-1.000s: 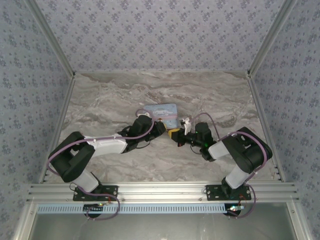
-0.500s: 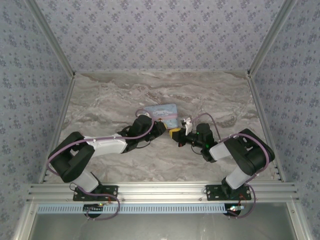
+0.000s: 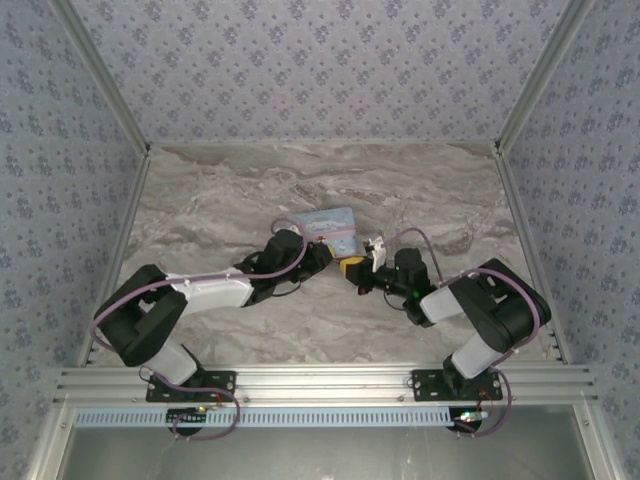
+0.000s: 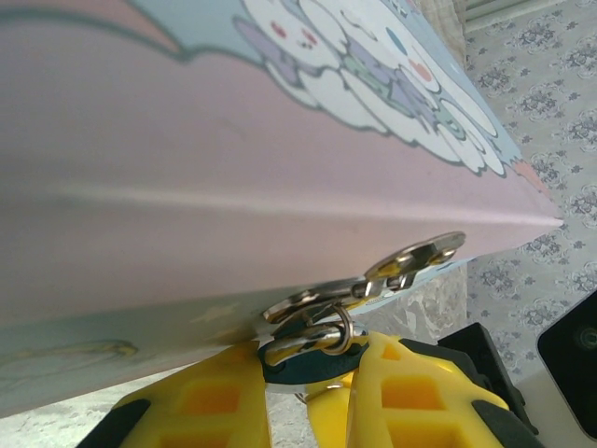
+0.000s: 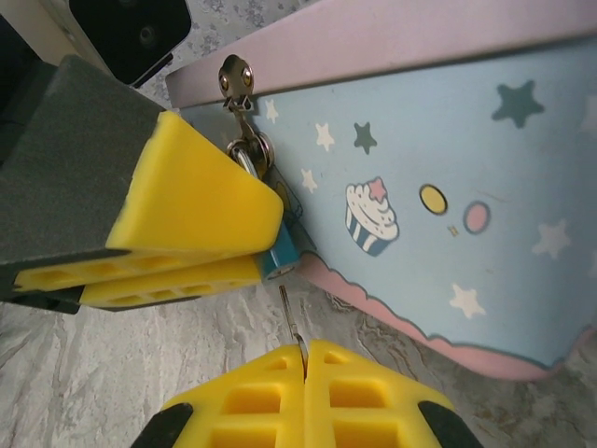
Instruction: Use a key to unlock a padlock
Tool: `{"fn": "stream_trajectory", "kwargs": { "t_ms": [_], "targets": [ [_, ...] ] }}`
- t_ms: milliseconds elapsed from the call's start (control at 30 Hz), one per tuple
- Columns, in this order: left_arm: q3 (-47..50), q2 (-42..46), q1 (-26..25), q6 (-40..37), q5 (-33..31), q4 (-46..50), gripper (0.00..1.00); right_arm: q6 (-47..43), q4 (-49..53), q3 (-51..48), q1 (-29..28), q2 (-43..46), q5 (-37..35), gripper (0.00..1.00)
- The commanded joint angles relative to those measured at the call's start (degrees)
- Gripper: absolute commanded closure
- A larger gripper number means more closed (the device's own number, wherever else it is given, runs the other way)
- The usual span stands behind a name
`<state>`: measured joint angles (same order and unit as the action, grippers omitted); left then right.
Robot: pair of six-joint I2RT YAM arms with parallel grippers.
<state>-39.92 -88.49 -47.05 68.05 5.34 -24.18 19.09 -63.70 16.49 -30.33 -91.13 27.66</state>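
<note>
Here, right gripper [image 5: 304,353] pinches key [image 5: 290,317] just below padlock [image 5: 284,250].

Left tool [image 5: 264,241] masks most of tiny teal-blue padlock [image 5: 284,252]; right tool [image 5: 304,355] hides head of thin dark metal key [image 5: 290,317].

Bright, even light casts soft shadows; the pink cartoon-printed tin box [image 4: 233,159] just above the left claw [image 4: 310,371] blurs.

There are two grippers: one left gripper [image 4: 312,378] and one right gripper [image 5: 303,359]. Each gripper has two yellow fingers. There is one tin box [image 3: 335,222], one padlock [image 5: 284,247], one key [image 5: 289,315] and one desk [image 3: 220,200].
</note>
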Motion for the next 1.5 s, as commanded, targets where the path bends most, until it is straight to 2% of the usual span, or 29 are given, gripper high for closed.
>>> {"fn": "stream_trajectory", "kwargs": {
  "t_ms": [0, 1467],
  "targets": [
    [0.0, 3.0, -0.4, 0.0, 0.1, -4.7, 0.84, -1.5, -1.2, -1.3, 0.6, 2.4, -0.3, 1.0],
    [-1.0, 2.5, -0.5, 0.8, 1.7, -5.5, 0.84, -0.1, -2.7, 2.5, -0.7, -1.2, 1.7, 1.0]
  ]
}}
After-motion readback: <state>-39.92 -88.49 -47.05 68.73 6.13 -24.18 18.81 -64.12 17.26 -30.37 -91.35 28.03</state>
